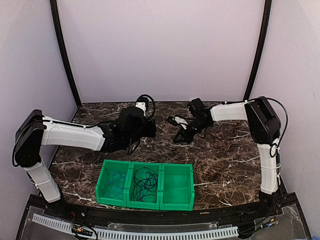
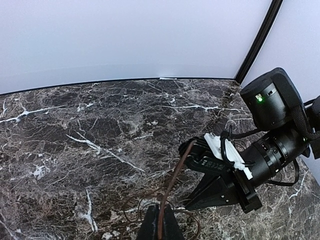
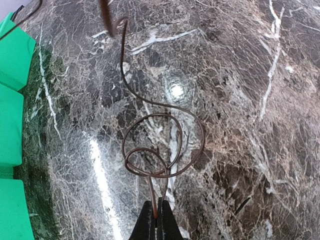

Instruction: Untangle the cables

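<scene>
A thin brown cable point(image 3: 192, 122) lies in loose overlapping loops on the dark marble table. My right gripper point(image 3: 157, 220) is shut on a strand of it just below the loops. My left gripper point(image 2: 160, 222) is shut on the same brown cable point(image 2: 175, 175), which hangs from its fingertips down toward the right gripper point(image 2: 202, 200) close by. From above, both grippers meet mid-table, left gripper point(image 1: 149, 131) and right gripper point(image 1: 181, 137). A blue cable point(image 1: 116, 182) lies in the left green bin, and a black cable point(image 1: 145, 181) is coiled in the middle bin.
A row of three green bins point(image 1: 162, 199) stands at the near edge between the arm bases, and the right bin point(image 1: 177, 184) holds nothing. The bins' edge point(image 3: 12, 125) shows at the left of the right wrist view. Pale walls close the table's back and sides.
</scene>
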Robot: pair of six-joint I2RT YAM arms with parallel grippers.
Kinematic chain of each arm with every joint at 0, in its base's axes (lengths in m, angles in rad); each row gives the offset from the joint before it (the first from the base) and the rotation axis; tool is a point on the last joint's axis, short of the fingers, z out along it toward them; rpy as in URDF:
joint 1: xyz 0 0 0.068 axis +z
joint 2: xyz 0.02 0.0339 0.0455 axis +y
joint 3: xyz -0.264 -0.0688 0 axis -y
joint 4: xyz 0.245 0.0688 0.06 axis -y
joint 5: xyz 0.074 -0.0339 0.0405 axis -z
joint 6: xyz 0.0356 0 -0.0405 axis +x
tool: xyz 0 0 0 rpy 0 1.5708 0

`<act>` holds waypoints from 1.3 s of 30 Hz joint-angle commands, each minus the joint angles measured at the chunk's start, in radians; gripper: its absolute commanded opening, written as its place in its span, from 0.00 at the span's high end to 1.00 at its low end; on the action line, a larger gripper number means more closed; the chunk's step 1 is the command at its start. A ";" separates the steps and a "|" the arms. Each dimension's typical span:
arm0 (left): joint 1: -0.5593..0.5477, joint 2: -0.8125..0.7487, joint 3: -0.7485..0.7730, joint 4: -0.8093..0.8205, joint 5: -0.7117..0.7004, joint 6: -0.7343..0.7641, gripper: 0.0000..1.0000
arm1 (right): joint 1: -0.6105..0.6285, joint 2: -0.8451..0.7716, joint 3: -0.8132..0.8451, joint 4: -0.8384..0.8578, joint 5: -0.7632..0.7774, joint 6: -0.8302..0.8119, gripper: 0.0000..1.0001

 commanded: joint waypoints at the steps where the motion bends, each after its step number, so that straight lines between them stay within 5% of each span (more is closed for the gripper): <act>1: 0.012 -0.122 -0.027 -0.033 -0.067 0.052 1.00 | -0.023 -0.110 -0.081 0.049 0.059 0.009 1.00; 18: 0.123 -0.791 -0.235 -0.564 -0.362 0.062 1.00 | -0.350 -0.172 -0.072 -0.025 0.111 0.096 1.00; 32: 0.123 -0.835 -0.185 -0.612 -0.369 0.071 1.00 | -0.370 -0.229 -0.085 -0.050 0.105 0.098 1.00; 39: 0.123 -0.825 -0.067 -0.560 -0.130 0.196 1.00 | -0.345 -0.455 -0.145 -0.143 -0.040 0.036 1.00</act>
